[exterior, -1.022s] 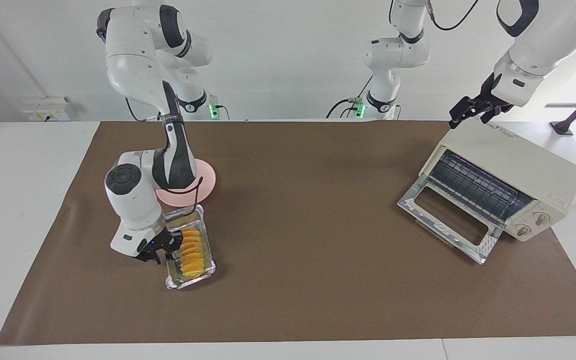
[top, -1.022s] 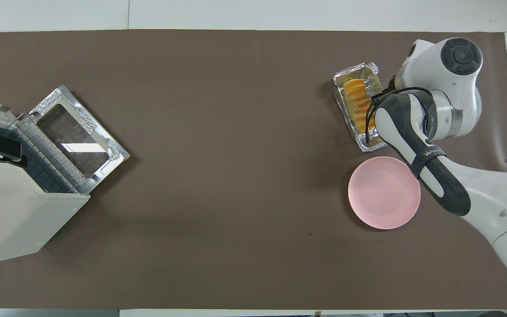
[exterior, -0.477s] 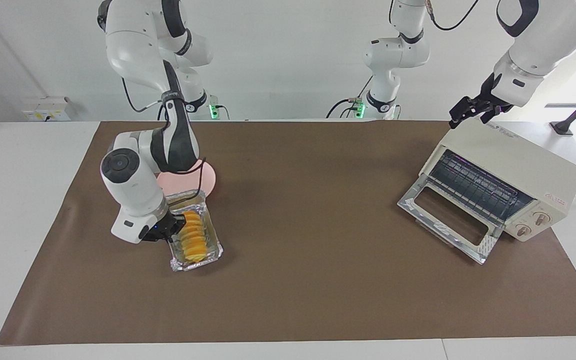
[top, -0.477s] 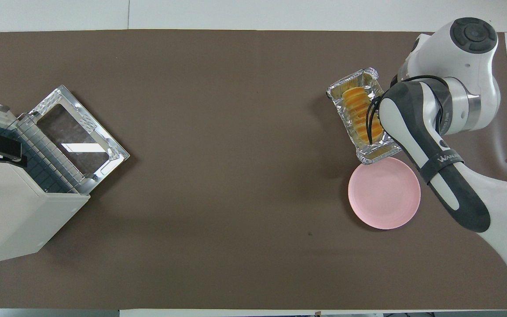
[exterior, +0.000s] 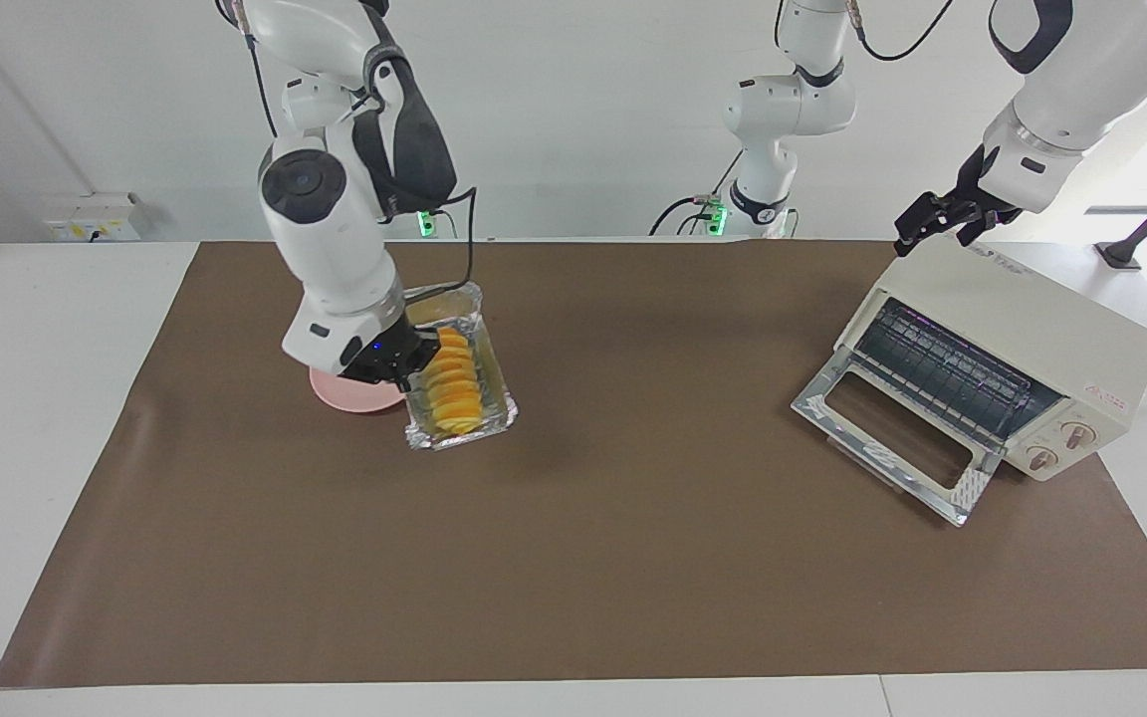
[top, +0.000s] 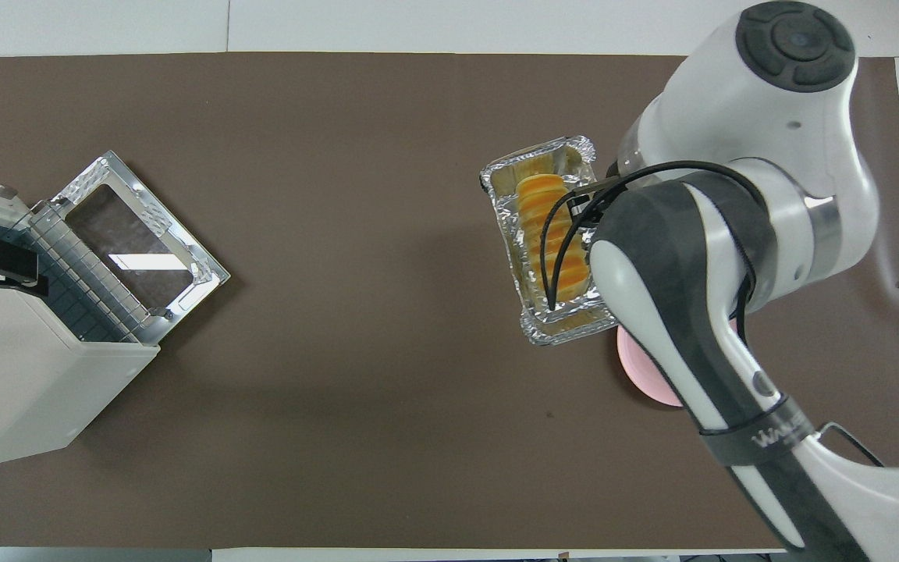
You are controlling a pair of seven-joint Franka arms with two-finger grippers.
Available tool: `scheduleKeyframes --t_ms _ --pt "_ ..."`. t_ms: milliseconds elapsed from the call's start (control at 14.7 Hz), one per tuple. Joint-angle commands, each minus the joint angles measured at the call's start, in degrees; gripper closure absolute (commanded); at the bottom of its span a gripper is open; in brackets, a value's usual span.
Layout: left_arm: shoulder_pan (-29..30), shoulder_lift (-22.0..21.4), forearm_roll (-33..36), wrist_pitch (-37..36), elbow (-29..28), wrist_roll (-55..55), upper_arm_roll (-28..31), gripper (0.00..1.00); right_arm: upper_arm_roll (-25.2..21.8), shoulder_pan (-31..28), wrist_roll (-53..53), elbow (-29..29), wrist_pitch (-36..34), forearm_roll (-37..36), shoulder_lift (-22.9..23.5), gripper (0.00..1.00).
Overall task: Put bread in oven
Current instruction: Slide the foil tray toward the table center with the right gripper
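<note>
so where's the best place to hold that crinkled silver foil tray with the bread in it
By one long side wall of the crinkled silver foil tray, pinched over its rim from the side, probably. The ridged golden-yellow bread fills the middle, so only the thin upright walls are free. The right hand grips it that way now, tray in the air. The left hand waits over the cream-white toaster oven.

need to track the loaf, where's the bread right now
In the foil tray held up by the right gripper, the bread hangs over the mat beside the pink plate.

Glossy white arms (exterior: 335, 249), black joint covers, black cables.
</note>
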Motion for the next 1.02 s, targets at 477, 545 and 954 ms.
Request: scheduleKeyframes --t_ms 477,545,954 --pt "0.2 -1.5 -0.4 -0.1 -1.7 -0.1 0.1 0.0 -0.3 12.3 26.0 -8.6 28.6 1.3 12.2 1.0" --pt "0.2 -1.5 -0.4 -0.1 -1.7 -0.1 0.1 0.0 -0.3 12.2 26.1 -9.0 29.8 1.3 12.5 1.0" --pt "0.2 -1.5 -0.4 -0.1 -1.7 -0.1 0.1 0.0 -0.3 12.8 30.3 -6.8 25.3 1.3 11.8 0.0"
